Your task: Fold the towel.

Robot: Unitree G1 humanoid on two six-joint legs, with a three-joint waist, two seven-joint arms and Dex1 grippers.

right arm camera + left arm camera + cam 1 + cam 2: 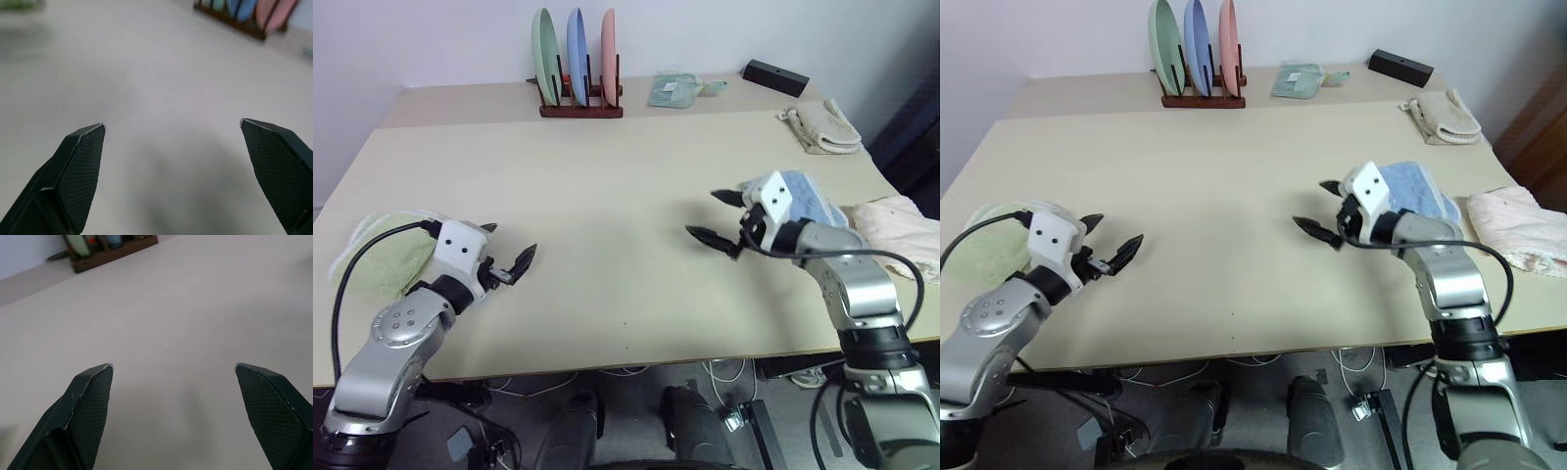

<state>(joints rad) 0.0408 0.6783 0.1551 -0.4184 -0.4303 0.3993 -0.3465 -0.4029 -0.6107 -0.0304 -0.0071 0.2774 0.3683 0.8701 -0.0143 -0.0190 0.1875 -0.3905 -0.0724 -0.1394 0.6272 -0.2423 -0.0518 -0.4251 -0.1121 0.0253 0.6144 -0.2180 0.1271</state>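
Observation:
The light green towel [384, 258] lies in a soft heap at the table's left edge, partly behind my left arm. My left gripper [512, 240] hangs just to its right above bare tabletop, open, nothing between its fingers [90, 401]. My right gripper [703, 213] hovers over the right half of the table, open and empty as well, pointing toward the middle. Its wrist view shows its fingers [80, 166] wide apart over bare tabletop, with a strip of the green towel [17, 4] far off.
A light blue towel [815, 202] lies behind my right wrist, a pale pink one [901, 227] at the right edge, a cream one [824, 127] farther back. At the back stand a plate rack [578, 61], a small teal cloth [674, 90] and a black box [775, 76].

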